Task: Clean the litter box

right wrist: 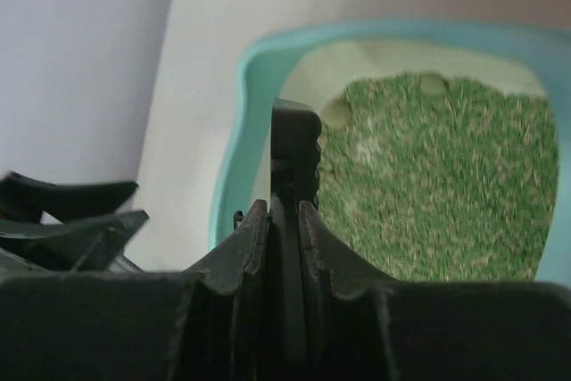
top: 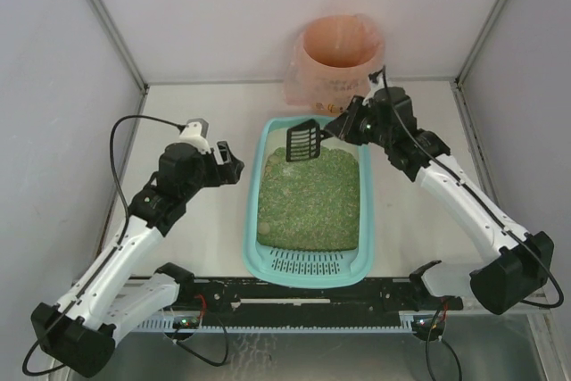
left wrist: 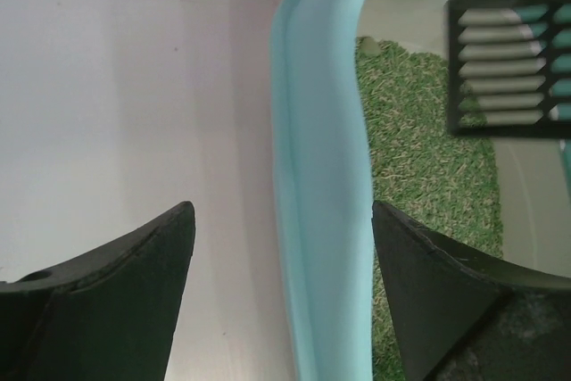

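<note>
Sitting lengthwise in the middle of the table point(top: 196, 113), the litter box point(top: 251, 229) lies between the two arms, its slotted grate point(top: 308, 262) at the near end and green litter point(top: 312, 194) filling the rest. A strip of bare floor shows at the far end.

The left gripper point(top: 235, 167) is at the box's left rim, towards the far end, with its jaws spread wide. In the left wrist view the teal rim runs up between the two fingers, one over the table and the other over the litter. Whether either finger touches the rim cannot be told.

The right gripper point(top: 332, 127) hovers over the far right corner of the box, clamped tight on the handle of a black slotted scoop point(top: 303, 140). The scoop's head hangs over the far end of the litter.

A pink-bagged bin point(top: 341, 51) stands just beyond the box's far edge.
</note>
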Tool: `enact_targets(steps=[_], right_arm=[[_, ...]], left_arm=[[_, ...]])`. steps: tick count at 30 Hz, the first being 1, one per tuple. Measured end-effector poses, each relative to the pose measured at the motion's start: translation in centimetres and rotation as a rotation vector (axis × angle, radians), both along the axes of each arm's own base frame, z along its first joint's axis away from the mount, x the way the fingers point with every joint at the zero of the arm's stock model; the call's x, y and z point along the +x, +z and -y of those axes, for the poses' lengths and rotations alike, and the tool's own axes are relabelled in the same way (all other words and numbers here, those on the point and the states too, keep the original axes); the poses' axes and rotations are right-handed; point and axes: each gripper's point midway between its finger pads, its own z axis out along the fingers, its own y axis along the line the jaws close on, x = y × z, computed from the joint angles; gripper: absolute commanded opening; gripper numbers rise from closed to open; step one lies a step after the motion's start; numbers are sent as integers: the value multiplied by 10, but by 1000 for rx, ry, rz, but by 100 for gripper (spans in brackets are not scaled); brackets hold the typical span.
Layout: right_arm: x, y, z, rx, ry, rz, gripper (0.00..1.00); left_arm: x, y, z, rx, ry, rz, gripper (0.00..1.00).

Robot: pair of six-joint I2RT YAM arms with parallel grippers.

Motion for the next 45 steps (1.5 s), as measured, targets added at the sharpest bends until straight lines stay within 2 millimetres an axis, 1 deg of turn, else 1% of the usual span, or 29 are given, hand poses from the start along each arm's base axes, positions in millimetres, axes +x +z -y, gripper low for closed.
enact_targets(steps=[3, 6, 10, 13, 18, 22, 24, 26, 32, 34, 39, 45], right_arm=[[-15, -23, -9, -54, 4, -72, 0], [-17, -37, -13, -94, -14, -101, 0], [-3, -62, -11, -141, -74, -147, 0], [9, -89, -11, -184, -115, -198, 0], [21, -128, -12, -241, -151, -268, 0], [34, -148, -15, -278, -168, -300, 0], [40, -153, -18, -285, -174, -305, 0], [48, -152, -22, -285, -179, -298, 0], [69, -154, -34, -285, -184, -291, 0], [74, -154, -41, -275, -163, -293, 0], [74, -160, -61, -233, -81, -304, 0], [66, -155, -81, -215, 31, -263, 0]], left_arm=[[5, 5, 12, -17, -22, 28, 78], [11, 8, 23, -28, -40, 49, 74], [19, 1, 38, -27, -70, 44, 72], [22, -8, 47, -18, -87, 26, 71], [29, -17, 53, -13, -94, 11, 66], [33, -30, 59, 0, -110, -20, 63], [34, -38, 62, 6, -121, -40, 58], [35, -46, 64, 13, -130, -62, 55], [34, -63, 72, 21, -161, -112, 50], [33, -67, 74, 22, -172, -124, 48], [32, -69, 77, 23, -183, -133, 45], [32, -70, 78, 23, -185, -133, 43]])
